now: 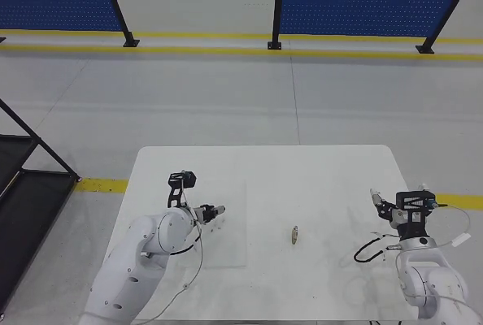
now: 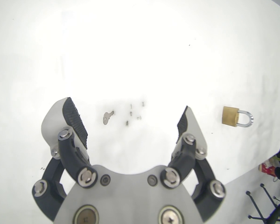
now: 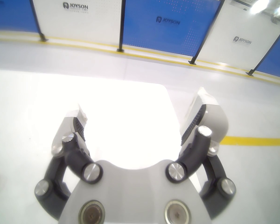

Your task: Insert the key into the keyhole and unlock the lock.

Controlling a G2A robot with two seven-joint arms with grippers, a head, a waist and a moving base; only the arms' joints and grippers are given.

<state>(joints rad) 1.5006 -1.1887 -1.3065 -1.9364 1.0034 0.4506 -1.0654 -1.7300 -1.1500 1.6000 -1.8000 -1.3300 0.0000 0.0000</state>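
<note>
A small silver key (image 2: 107,117) lies flat on the white table (image 1: 306,179), just ahead of my left gripper (image 2: 127,103), between its spread fingers and apart from both. A brass padlock (image 2: 230,116) with a silver shackle lies on its side farther off to one side; from above the padlock (image 1: 294,236) sits near the table's middle. My left gripper (image 1: 217,211) is open and holds nothing, at the table's left part. My right gripper (image 3: 141,100) is open and empty, above the table's right edge (image 1: 398,193).
Several small dark specks (image 2: 131,114) mark the table beside the key. A black rack (image 1: 14,203) stands on the floor left of the table. A black cable (image 1: 372,248) loops by the right arm. Blue fence panels (image 3: 168,17) stand far behind.
</note>
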